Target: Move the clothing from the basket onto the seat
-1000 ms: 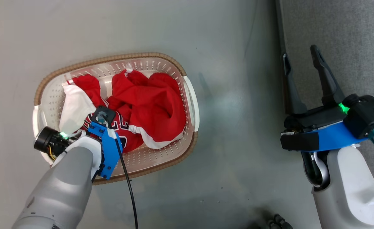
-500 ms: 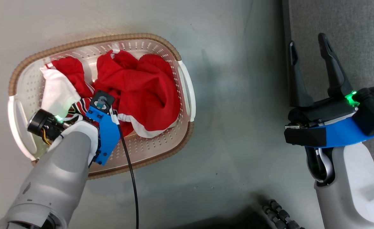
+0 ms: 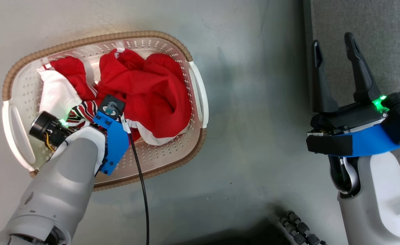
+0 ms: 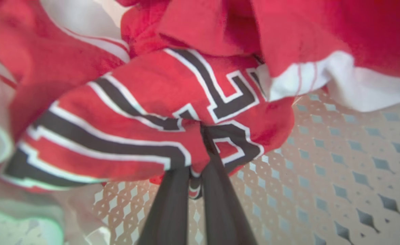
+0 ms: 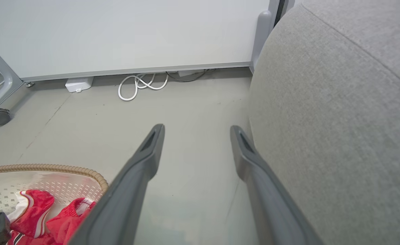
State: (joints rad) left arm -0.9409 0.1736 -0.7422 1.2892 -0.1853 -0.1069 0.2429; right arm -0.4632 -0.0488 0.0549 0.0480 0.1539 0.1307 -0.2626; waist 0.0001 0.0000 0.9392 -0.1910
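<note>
Large block numerals, black with a white outline, are printed on the red jersey (image 4: 142, 102), seen close up in the left wrist view. The cloth is crumpled and folded over itself, so the figures are broken into angular strokes and corners, and no digit can be read with certainty. In the head view a small patch of the same black-and-white marking is seen on that garment, too small to be read. No other lettering, brand mark or label can be read.
</note>
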